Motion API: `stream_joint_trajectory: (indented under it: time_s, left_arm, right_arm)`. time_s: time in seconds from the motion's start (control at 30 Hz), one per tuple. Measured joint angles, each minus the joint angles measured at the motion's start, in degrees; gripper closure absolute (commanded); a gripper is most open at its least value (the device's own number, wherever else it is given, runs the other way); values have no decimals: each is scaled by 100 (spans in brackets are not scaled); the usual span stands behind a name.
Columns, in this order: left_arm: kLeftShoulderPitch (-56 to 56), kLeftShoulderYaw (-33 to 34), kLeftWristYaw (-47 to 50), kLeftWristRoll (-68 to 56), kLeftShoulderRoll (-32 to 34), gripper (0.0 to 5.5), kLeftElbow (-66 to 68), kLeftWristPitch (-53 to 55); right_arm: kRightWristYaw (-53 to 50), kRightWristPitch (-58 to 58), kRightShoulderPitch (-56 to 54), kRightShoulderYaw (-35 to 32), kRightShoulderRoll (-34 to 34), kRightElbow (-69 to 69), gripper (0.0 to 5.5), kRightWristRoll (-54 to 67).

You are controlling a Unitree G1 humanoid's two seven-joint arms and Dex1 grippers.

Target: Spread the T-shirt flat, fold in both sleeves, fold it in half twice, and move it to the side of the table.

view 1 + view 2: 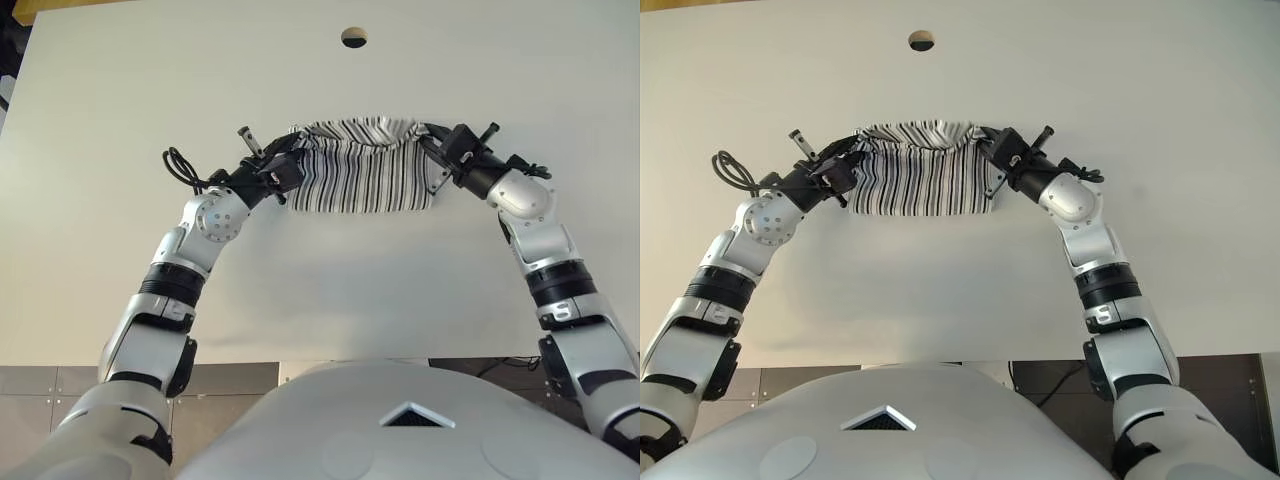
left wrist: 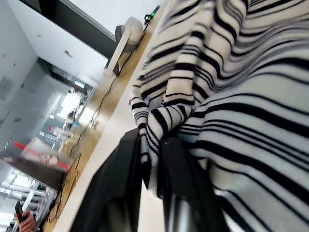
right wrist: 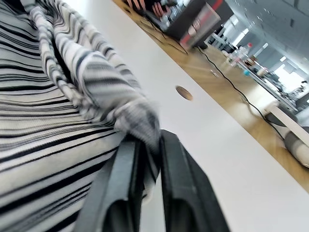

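White table (image 1: 120, 100): broad bare top under both claws, running well beyond them on every side.
Striped T-shirt (image 1: 360, 175): black-and-white knit, already gathered into a rough rectangle that hangs between the two claws. Its far edge is bunched and sags in the middle between them. Its near edge runs fairly straight on the robot's side of both claws and looks to lie on the table.
T-shirt handling: by my reading it is light, limp and not slippery. It will droop wherever it is unsupported and wrinkle if dragged. Nothing here is fragile.
T-shirt hold points: the two far corners, where the layers stack thick enough to pinch. Both should be carried level and at the same pace so the fold lands square.
Left claw (image 2: 150, 145): fingers nearly closed, with a thick wad of striped corner squeezed between them. The rest of the cloth spreads away toward the other claw.
Right claw (image 3: 149, 140): fingers likewise pressed almost together on the opposite corner, a rounded lump of fabric bulging just past the tips.
Hole (image 1: 353, 37): small round opening in the table, well beyond both claws and roughly midway between them.
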Motion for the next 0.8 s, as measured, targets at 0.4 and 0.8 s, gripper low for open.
stream_joint_trajectory:
  time_s: [0.4,0.8]
  left_arm:
    - [-870,332,1240,258,-312,338,1385,396]
    - [-972,720,2476,91,-442,338,2251,654]
  right_arm:
    - [-826,-428,-601,-86,701,330,302,-616]
    - [-316,101,-1524,437,1867,2603,302,-864]
